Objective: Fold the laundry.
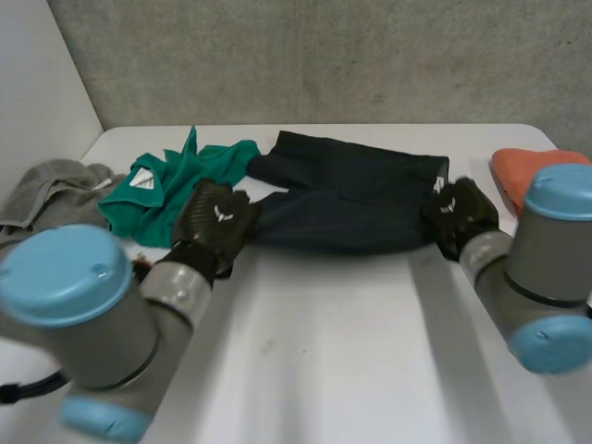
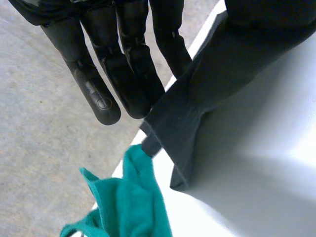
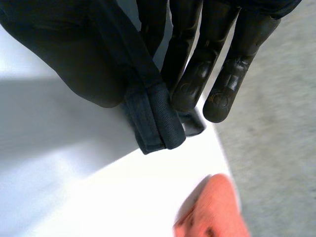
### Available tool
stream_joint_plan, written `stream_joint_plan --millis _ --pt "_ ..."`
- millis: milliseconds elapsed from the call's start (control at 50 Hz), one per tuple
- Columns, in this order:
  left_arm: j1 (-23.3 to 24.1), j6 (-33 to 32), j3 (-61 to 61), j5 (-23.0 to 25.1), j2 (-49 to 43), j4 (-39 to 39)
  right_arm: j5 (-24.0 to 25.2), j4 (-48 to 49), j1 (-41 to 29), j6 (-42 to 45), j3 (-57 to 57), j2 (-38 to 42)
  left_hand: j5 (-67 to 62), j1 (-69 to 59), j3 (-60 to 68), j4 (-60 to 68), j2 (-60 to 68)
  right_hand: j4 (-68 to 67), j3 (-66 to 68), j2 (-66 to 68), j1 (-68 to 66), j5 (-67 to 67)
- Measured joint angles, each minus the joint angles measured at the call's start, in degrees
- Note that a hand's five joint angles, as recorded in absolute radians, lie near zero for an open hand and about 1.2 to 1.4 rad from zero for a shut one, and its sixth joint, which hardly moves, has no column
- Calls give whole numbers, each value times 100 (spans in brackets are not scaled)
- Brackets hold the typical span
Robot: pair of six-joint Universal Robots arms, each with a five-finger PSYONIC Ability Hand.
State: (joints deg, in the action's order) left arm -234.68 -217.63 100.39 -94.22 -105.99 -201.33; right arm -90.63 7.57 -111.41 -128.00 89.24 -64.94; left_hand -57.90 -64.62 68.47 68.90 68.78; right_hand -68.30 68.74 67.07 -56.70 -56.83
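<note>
A dark navy garment (image 1: 342,199) lies doubled over across the back middle of the white table (image 1: 351,342). My left hand (image 1: 215,220) is at its left end. In the left wrist view the cloth (image 2: 217,89) hangs from beside the straight fingers (image 2: 118,64), pinched and lifted off the table. My right hand (image 1: 460,215) is at the garment's right end. In the right wrist view a thick hemmed edge (image 3: 153,118) is pinched against its fingers (image 3: 207,64) and raised just above the table.
A green shirt (image 1: 176,180) lies crumpled just left of the dark garment, close to my left hand's fingertips (image 2: 128,202). A grey cloth (image 1: 55,190) sits at the table's left edge. An orange cloth (image 1: 523,171) lies at the far right (image 3: 212,212).
</note>
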Motion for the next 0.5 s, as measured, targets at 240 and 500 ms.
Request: stream_joint_plan --millis 240,500 --pt "296 -46 679 146 2383 3605 80 -2800 33 643 1360 -2497 0 0 0 0 0 0 0 0 0 0" --pt "637 -50 245 682 1668 3010 392 -2633 399 723 1522 -2325 -1 -2 0 0 0 0 0 0 0 0"
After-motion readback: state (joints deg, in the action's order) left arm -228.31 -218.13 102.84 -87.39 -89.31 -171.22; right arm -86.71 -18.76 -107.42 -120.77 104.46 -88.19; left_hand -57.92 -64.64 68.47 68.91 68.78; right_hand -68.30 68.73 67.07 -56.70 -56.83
